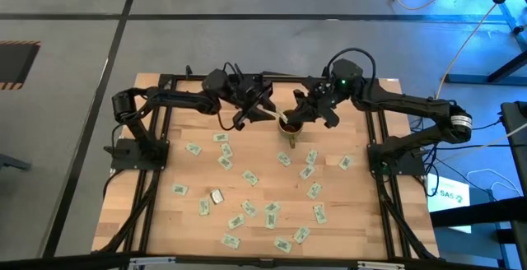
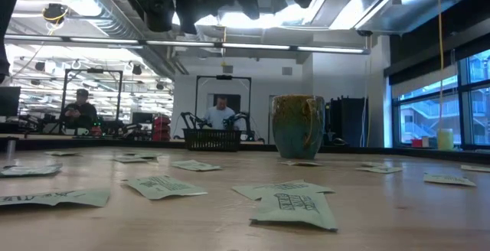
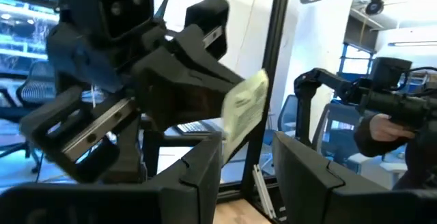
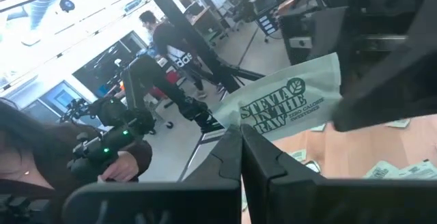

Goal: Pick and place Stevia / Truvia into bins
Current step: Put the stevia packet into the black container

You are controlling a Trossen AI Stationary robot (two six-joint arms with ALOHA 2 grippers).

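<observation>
Both grippers meet in the air above the round brown-gold mug (image 1: 290, 128) (image 2: 297, 126), which stands on the far middle of the table. My right gripper (image 1: 298, 112) (image 4: 240, 149) is shut on one white-and-green Stevia sachet (image 4: 290, 106) (image 3: 244, 110). My left gripper (image 1: 265, 109) (image 3: 249, 176) is open right beside it, its fingers on either side of the sachet's free end without touching. Several more sachets (image 1: 247, 177) (image 2: 295, 205) lie flat across the near half of the table. The black tray (image 2: 213, 138) shows left of the mug in the low view. My right gripper pinches the sachet between its two fingers at one short end (image 4: 247, 123), coming level from the table's right side. The sachet is lifted clear above the mug. Its printed face stands out beyond the fingertips (image 4: 229, 157) toward my left gripper.
Loose sachets surround the mug's near side (image 1: 310, 156). A small pale object (image 1: 216, 196) lies among the sachets at the near left. The black frame rails (image 1: 169, 122) run along both table sides. People sit and stand in the room beyond the far edge (image 2: 220, 113).
</observation>
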